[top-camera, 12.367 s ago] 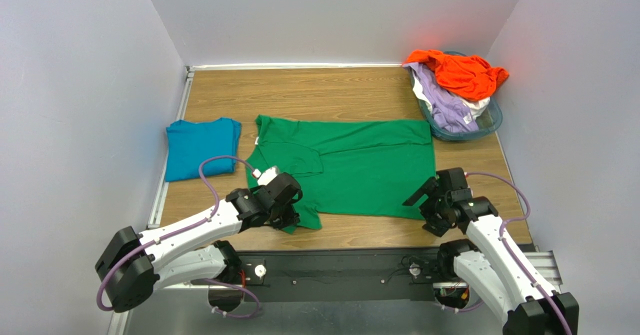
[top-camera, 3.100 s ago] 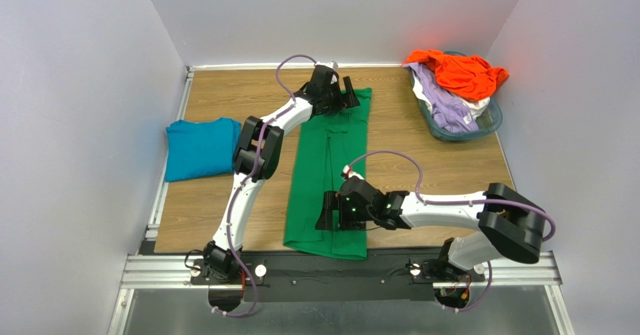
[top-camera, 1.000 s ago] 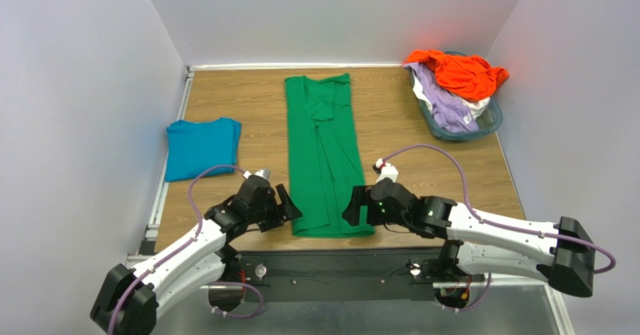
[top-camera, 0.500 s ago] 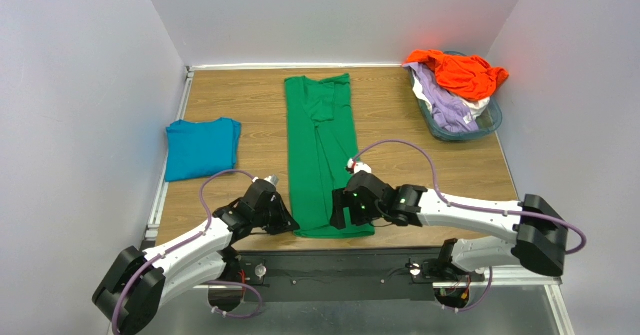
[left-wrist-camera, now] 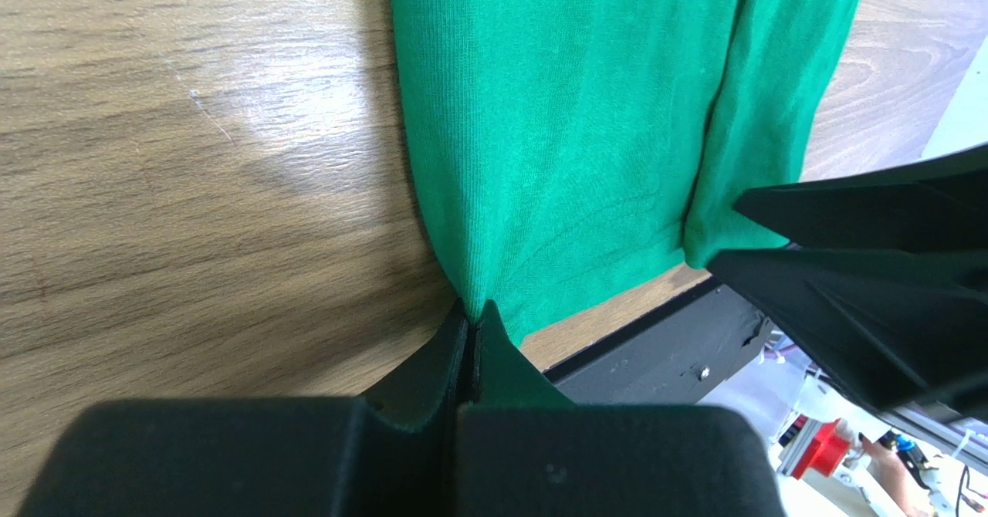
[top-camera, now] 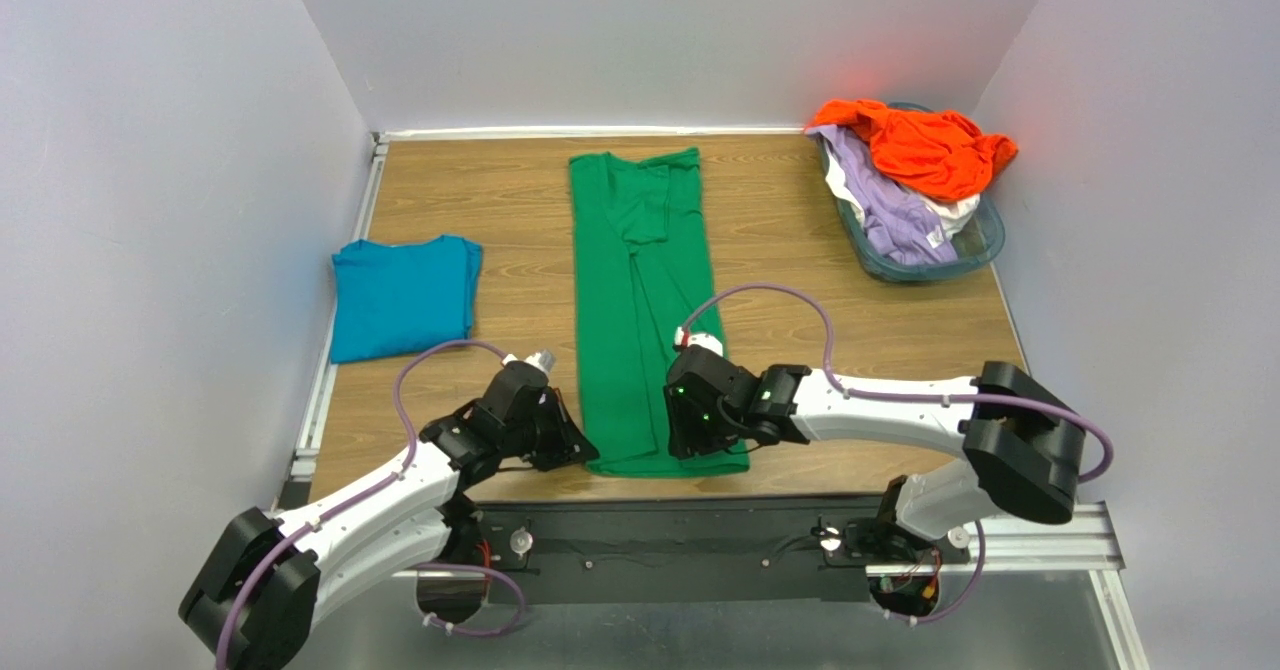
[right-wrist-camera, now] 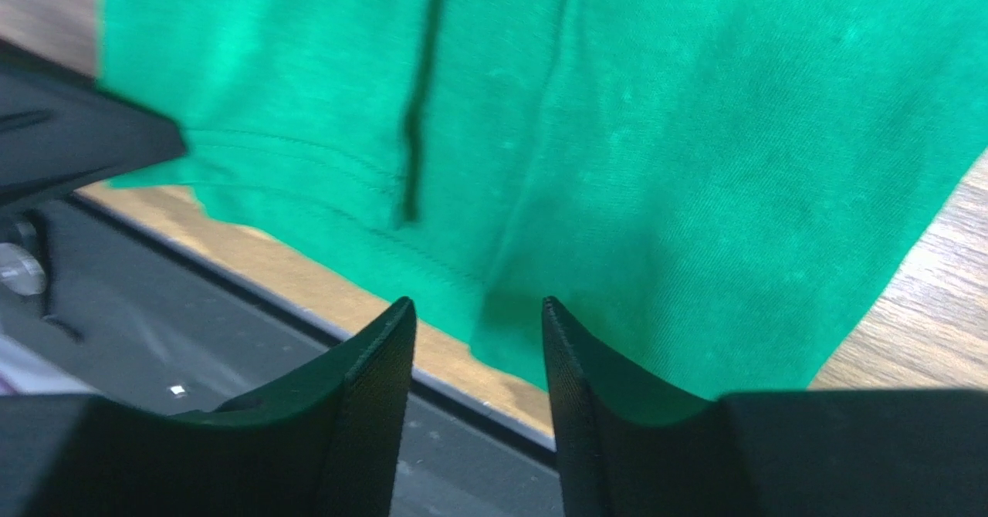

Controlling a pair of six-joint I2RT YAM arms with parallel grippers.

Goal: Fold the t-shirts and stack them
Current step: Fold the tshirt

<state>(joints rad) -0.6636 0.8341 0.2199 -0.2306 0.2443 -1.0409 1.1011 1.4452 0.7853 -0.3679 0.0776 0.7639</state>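
The green shirt [top-camera: 643, 295] lies as a long narrow strip down the middle of the counter [top-camera: 496, 190], its hem at the near edge. I take this as the start of the cross fold, with the near end about to be carried up toward the collar.

My left fingers [left-wrist-camera: 431, 367] are closed on the left corner of the hem, and the cloth puckers where they pinch it. My right fingers [right-wrist-camera: 354, 401] are spread apart over the right part of the hem, with cloth showing in the gap and nothing gripped.

As I judge it, the right side has to come down and close on its corner. After that both sides should lift together and travel level toward the far end, so the fold lands square and the strip does not twist.

The teal shirt [top-camera: 398, 295] sits folded on the left and looks like the place to stack this one. More shirts wait in the basket [top-camera: 962, 258] at the far right.
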